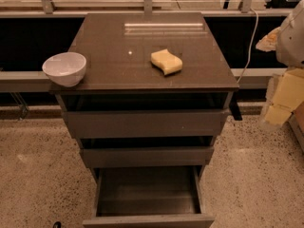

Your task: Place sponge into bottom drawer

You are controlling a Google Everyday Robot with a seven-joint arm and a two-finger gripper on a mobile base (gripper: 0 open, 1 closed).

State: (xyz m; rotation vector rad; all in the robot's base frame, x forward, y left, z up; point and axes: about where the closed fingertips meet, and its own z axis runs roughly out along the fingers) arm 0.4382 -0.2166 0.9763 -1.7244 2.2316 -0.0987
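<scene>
Dark grey-brown cabinet surface (118, 46) noted, narrow bottom drawer (147, 194) seen pulled open, pale hand (285, 96) held at right edge, state not discernible, small pale-yellow wavy foam sponge (166, 61) left on the surface, judged light and soft, best pinched across its waist.

Pale-yellow wavy sponge (166, 61) on cabinet top (109, 56); bottom drawer (147, 194) open; end effector (281, 106) far right.

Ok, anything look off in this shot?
The white bowl sits at the left front corner of the cabinet top, partly overhanging its edge. The sponge lies flat on top; the bottom drawer is open. The gripper hangs at the view's right edge.
</scene>
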